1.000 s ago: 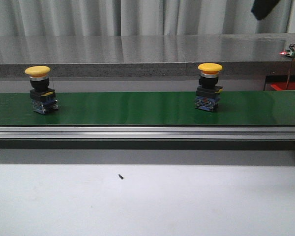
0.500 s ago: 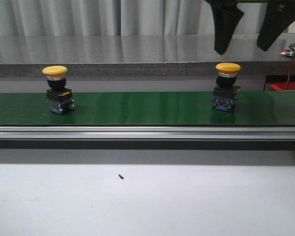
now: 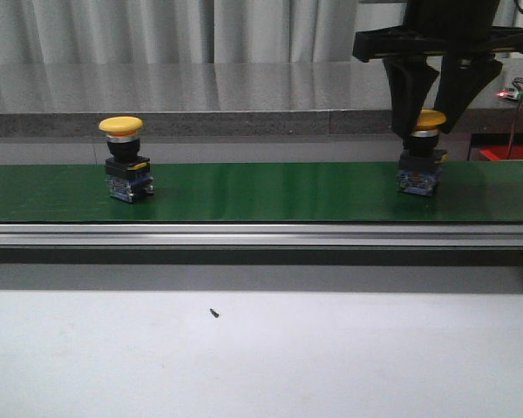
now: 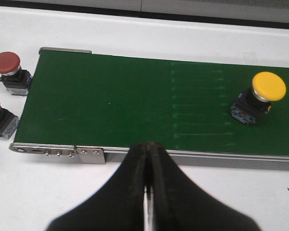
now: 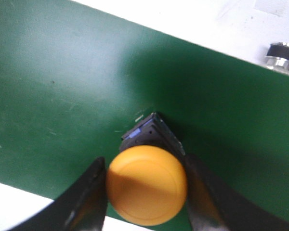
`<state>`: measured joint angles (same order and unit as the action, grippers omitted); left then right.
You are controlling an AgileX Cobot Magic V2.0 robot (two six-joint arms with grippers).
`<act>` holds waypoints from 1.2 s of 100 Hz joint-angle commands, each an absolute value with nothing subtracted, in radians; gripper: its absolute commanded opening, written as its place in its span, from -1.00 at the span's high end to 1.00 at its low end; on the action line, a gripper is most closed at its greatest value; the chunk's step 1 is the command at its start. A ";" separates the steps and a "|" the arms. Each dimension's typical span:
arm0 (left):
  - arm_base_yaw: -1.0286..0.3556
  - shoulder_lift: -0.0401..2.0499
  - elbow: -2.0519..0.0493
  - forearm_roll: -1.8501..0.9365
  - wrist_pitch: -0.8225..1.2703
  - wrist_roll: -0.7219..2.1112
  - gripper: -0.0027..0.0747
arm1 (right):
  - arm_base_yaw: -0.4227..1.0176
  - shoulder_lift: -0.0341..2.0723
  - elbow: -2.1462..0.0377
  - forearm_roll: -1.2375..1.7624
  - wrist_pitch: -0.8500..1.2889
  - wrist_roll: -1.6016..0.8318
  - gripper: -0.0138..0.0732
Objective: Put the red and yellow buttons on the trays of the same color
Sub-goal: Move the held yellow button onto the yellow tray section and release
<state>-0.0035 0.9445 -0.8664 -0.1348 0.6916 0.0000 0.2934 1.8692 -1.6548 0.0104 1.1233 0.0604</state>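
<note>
Left to right: two red mushroom pushbuttons (image 4: 6, 63) sit off the left end of the green conveyor belt (image 3: 261, 192), beside it. Left gripper (image 4: 148, 159) hangs over the belt's near rail, fingers pressed together, holding nothing. One yellow mushroom pushbutton (image 3: 123, 169) stands upright on the belt. Right gripper (image 3: 429, 122) straddles the second yellow pushbutton (image 5: 147, 185), fingers (image 5: 89, 192) spread at each side of the cap; contact unclear. No readable writing or labels.
</note>
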 commanded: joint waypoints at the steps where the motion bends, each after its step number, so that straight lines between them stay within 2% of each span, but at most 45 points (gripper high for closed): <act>1: -0.012 0.936 -0.892 -0.142 0.631 0.000 0.98 | 0.289 1.815 -1.689 0.000 1.101 0.054 0.12; 34: -0.012 0.934 -0.892 -0.142 0.631 0.000 0.98 | 0.225 1.685 -1.651 -0.008 1.136 0.054 0.12; 71: -0.012 0.928 -0.892 -0.142 0.631 0.000 0.98 | -0.053 1.479 -1.441 -0.010 1.134 0.053 0.12; 87: -0.012 0.928 -0.892 -0.142 0.618 0.000 0.98 | -0.161 1.465 -1.382 0.000 1.132 0.042 0.12; 120: -0.012 0.928 -0.892 -0.143 0.608 0.000 0.98 | -0.350 1.466 -1.241 0.063 0.988 0.042 0.12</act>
<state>-0.0035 0.9426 -0.8664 -0.1327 0.6821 0.0000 -0.3210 1.5060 -1.2500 0.0477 1.0630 0.0540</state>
